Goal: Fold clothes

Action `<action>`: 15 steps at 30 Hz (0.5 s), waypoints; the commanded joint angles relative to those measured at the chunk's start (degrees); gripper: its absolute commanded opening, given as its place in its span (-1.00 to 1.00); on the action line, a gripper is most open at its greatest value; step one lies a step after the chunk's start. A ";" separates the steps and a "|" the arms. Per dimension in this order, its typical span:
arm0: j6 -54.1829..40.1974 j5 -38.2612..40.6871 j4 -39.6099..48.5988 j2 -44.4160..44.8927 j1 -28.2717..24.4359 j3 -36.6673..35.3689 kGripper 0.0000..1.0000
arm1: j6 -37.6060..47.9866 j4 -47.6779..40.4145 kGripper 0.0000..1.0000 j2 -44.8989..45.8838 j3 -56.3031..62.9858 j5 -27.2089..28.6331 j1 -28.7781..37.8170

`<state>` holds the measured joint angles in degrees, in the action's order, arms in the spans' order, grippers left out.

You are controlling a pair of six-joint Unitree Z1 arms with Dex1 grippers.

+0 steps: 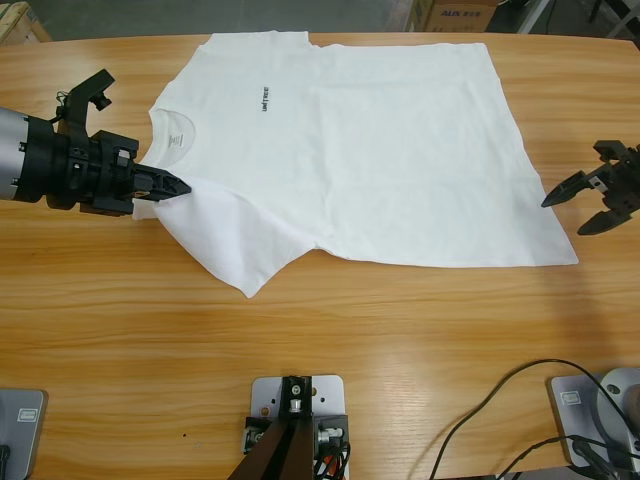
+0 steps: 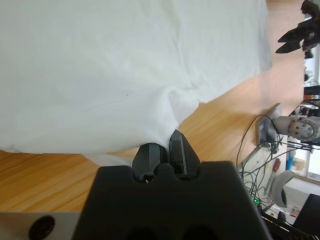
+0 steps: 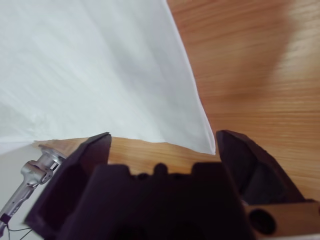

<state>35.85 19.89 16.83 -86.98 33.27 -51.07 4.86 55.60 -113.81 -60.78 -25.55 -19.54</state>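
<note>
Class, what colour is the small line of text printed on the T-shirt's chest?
Dark, nearly black, on the plain white T-shirt. The text shows best in the high view.

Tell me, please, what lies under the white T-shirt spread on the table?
Around the white T-shirt only the wooden table shows, so it seems to lie straight on the wood. The cloth covers everything beneath; anything under it cannot be seen. The left tool pinches its shoulder.
</note>
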 commanded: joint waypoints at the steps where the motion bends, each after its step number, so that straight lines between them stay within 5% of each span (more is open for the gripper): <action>1: -0.76 0.50 1.01 -2.05 -1.14 -0.08 -1.00 | -0.81 1.39 0.72 -4.87 -0.53 -1.05 -0.76; 15: -1.57 0.50 1.98 -1.61 -2.26 -0.08 -1.00 | -3.01 2.81 0.63 -8.79 -1.41 -3.21 -0.76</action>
<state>35.01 19.90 18.10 -86.98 31.52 -51.07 2.82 58.06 -120.10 -61.96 -27.88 -19.54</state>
